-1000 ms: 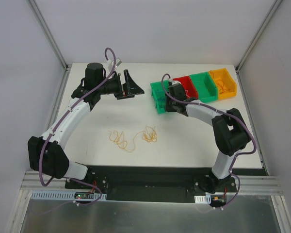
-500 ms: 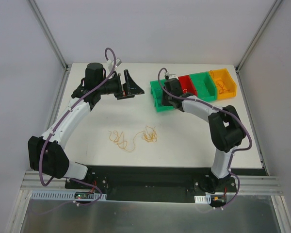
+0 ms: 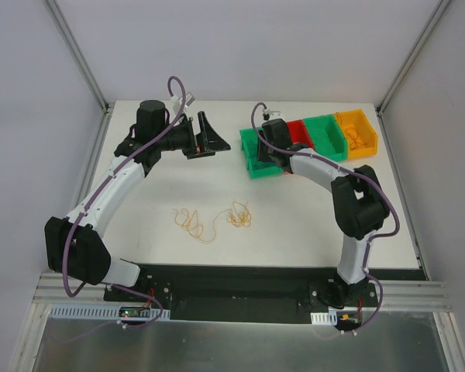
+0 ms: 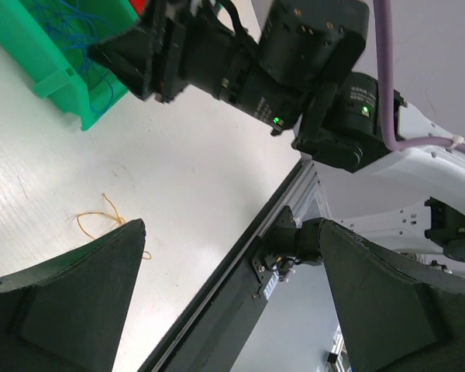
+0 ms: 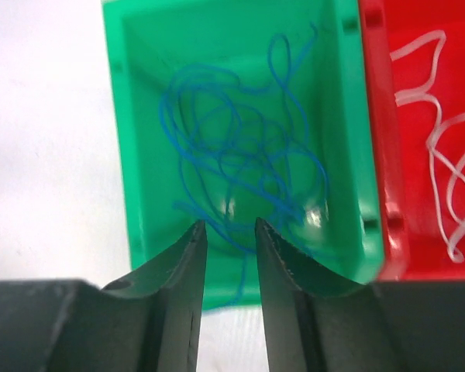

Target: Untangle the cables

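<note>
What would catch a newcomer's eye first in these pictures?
The row of bright bins at the far right of the table, where the right gripper, fingers slightly apart, hangs over blue cables bunched in the leftmost green bin. Next door, white cables lie in the red bin. Loose orange-yellow cables curl on the table's near middle.

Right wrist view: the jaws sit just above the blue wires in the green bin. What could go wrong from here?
1. One strand of the blue wires seems to run down between the jaws of the right gripper, which stand narrowly apart over the green bin. Pulling away could snag it and drag the bundle back out.
2. The orange-yellow cables on the table look linked by a strand, so one grab may lift both curls.
</note>
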